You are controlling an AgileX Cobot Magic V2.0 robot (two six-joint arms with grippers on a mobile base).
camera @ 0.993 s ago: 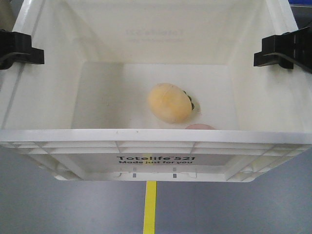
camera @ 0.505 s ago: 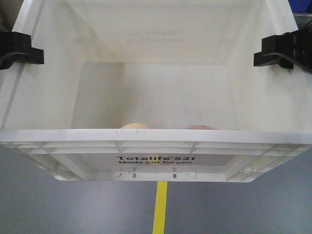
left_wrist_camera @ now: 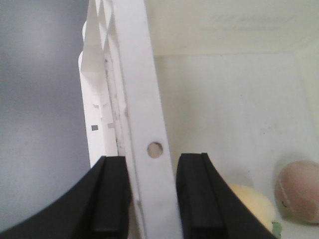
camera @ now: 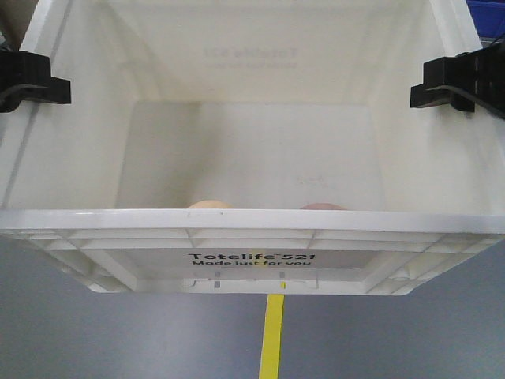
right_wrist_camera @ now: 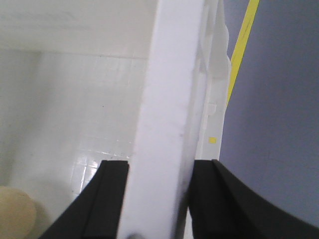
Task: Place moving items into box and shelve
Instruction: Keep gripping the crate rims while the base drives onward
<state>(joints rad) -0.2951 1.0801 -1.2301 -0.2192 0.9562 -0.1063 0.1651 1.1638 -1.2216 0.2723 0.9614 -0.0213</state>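
- Left gripper (left_wrist_camera: pixel 152 172) and right gripper (right_wrist_camera: pixel 159 172) pinch opposite side rims of the white Totelife crate (camera: pixel 252 223).
- Yellowish-tan lump (left_wrist_camera: pixel 251 205) has rolled beside pinkish lump (left_wrist_camera: pixel 299 191); yellow floor line (camera: pixel 274 335) drifts right: transport likely underway.

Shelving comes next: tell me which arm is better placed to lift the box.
Neither alone: left gripper clamps the box on its left rim, right gripper on its right rim; lift with both.

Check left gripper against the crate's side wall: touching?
Touching. Left wrist view shows the left gripper clamped on the white crate wall, no gap on either side.
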